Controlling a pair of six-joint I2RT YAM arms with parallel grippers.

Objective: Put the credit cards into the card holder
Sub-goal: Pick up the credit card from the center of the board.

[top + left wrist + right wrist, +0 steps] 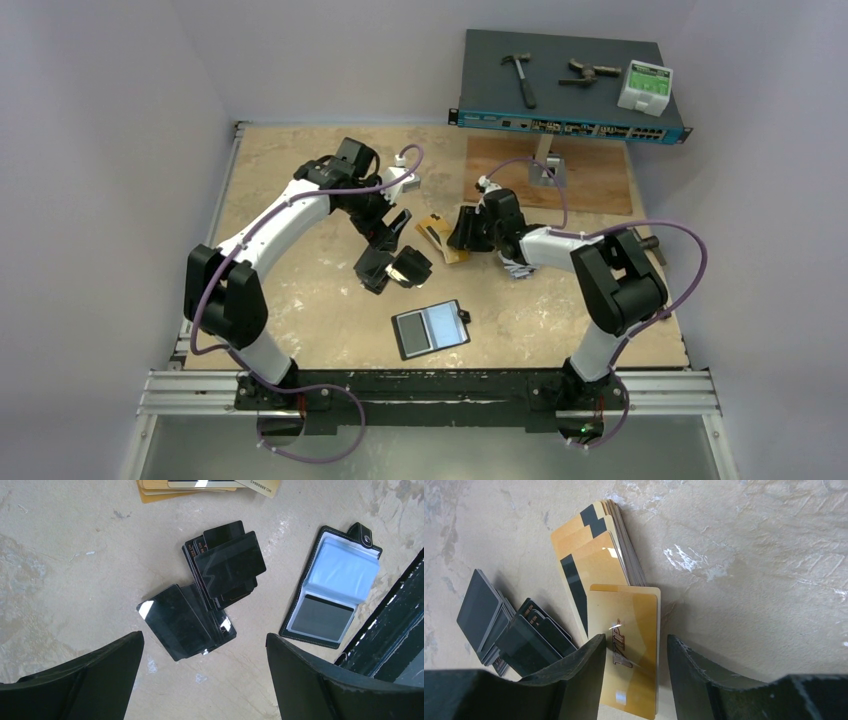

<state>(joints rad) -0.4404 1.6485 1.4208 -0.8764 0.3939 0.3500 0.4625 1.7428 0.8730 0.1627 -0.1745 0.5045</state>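
From above, the open card holder [430, 328] lies on the desk [300, 300] between the arms. Left wrist: the left gripper [204, 637] gapes wide over black cards [227, 562]. Right wrist: the right gripper [636, 642] straddles a gold credit card [631, 620]; whether it is clamped on the card, I cannot tell.

Seen from above, bare table [300, 300] lies open at 9 and 3 o'clock of the card holder [430, 328]. At 11 the left gripper [393, 268] hangs over fanned black cards [210, 590]. At 1 the right gripper [462, 232] crowds the gold cards [437, 238].
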